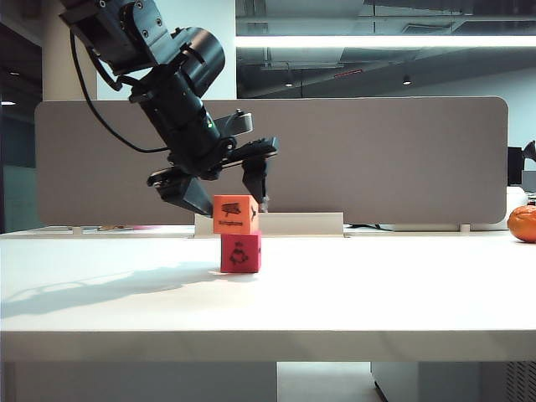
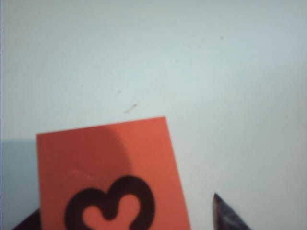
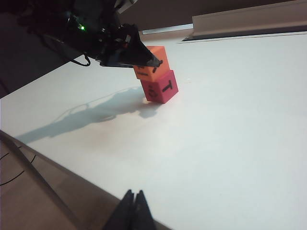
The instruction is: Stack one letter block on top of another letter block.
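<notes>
The orange letter block (image 1: pixel 235 214) with the xylophone drawing sits on top of the pink-red letter block (image 1: pixel 240 253), near the middle of the white table (image 1: pixel 377 285). My left gripper (image 1: pixel 233 203) straddles the orange block from above, open. In the left wrist view its one clear fingertip (image 2: pixel 221 212) stands apart from the block's orange top face (image 2: pixel 105 158). The right wrist view shows the orange block (image 3: pixel 149 72) partly hidden by the left arm, with the pink-red block (image 3: pixel 160 87) under it. My right gripper (image 3: pixel 134 195) is shut and empty, far from the stack, over the table's edge.
An orange fruit (image 1: pixel 523 224) lies at the far right of the table. A grey partition (image 1: pixel 377 151) runs along the back, with a low white rail (image 1: pixel 293 224) just behind the stack. The left arm's shadow falls on the table to the left of the blocks.
</notes>
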Controlling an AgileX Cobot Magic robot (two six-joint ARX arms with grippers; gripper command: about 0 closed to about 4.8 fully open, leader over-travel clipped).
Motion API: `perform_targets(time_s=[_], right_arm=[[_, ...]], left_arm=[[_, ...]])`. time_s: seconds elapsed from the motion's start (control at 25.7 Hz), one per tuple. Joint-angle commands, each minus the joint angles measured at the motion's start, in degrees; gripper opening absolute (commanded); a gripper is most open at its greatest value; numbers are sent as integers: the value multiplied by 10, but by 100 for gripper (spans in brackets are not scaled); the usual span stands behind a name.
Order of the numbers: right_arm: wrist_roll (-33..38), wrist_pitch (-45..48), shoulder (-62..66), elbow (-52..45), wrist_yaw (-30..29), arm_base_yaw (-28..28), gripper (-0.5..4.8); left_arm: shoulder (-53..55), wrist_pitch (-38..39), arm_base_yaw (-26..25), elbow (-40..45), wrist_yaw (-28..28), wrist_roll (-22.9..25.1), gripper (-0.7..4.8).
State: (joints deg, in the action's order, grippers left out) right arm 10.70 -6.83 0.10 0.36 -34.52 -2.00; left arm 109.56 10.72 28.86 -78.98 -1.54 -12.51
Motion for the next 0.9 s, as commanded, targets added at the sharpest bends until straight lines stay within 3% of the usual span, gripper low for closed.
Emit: perform_targets(time_s=[0.04, 0.9], right_arm=[[0, 6, -1, -3, 1, 0, -1], [0, 6, -1, -3, 1, 0, -1]], left_arm=[[-1, -12, 1, -2, -2, -2, 394], [-2, 43, 0, -3, 0, 5, 404]])
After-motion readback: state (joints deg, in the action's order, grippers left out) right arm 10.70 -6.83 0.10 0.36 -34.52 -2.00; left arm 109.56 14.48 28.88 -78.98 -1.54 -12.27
